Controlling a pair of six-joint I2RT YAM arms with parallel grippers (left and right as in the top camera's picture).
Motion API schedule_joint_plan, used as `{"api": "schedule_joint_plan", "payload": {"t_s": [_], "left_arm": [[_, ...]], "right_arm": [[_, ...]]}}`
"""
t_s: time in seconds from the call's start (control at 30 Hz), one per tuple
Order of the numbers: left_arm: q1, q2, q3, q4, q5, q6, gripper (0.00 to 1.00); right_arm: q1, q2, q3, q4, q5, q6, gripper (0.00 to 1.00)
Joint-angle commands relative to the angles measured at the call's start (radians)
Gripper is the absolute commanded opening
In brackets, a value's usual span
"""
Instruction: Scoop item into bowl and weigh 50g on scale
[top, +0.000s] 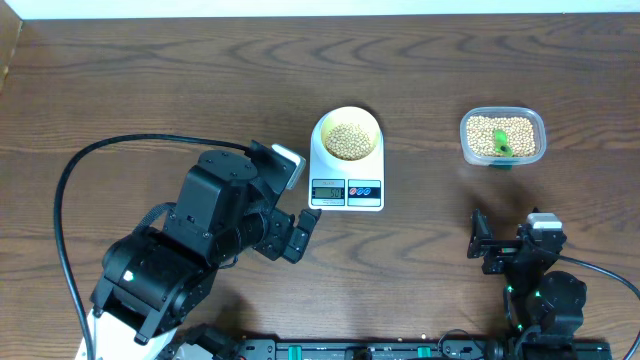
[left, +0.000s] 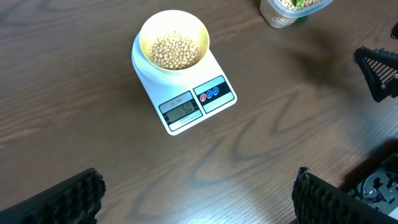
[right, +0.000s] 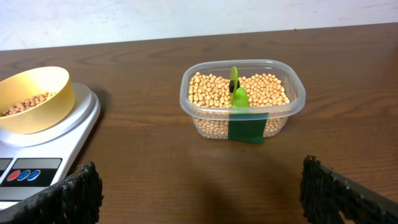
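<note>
The pale yellow bowl (top: 347, 135) stands on the white scale (top: 347, 186) and holds tan beans (top: 347, 140). The scale's grey LCD (left: 181, 111) shows digits that read about 50. In the left wrist view the bowl (left: 174, 40) and beans (left: 176, 51) are in the upper middle. The right wrist view shows the bowl (right: 34, 99) at left on the scale (right: 56, 149). My left gripper (top: 298, 232) is open and empty, left of and nearer than the scale. My right gripper (top: 483, 243) is open and empty, nearer than the clear container.
A clear plastic container (top: 503, 137) of beans with a green scoop (right: 236, 93) stuck in it stands at the far right; it also shows in the right wrist view (right: 242, 99). A black cable (top: 70, 190) loops at the left.
</note>
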Motion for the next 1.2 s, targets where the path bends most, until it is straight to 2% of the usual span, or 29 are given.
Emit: {"api": "schedule_joint_plan", "payload": {"t_s": [0.0, 0.57, 0.87, 1.17], "left_arm": [[0.003, -0.002, 0.005, 0.001, -0.013, 0.014, 0.98], [0.003, -0.002, 0.005, 0.000, -0.013, 0.013, 0.99], [0.003, -0.002, 0.005, 0.000, -0.013, 0.014, 0.99], [0.003, -0.002, 0.005, 0.000, -0.013, 0.014, 0.99]], "right_arm": [[-0.003, 0.000, -0.005, -0.002, -0.005, 0.009, 0.99], [0.003, -0.031, -0.005, 0.000, -0.002, 0.009, 0.99], [0.157, -0.030, -0.005, 0.000, -0.003, 0.009, 0.99], [0.161, -0.030, -0.005, 0.000, -0.003, 0.009, 0.99]]}}
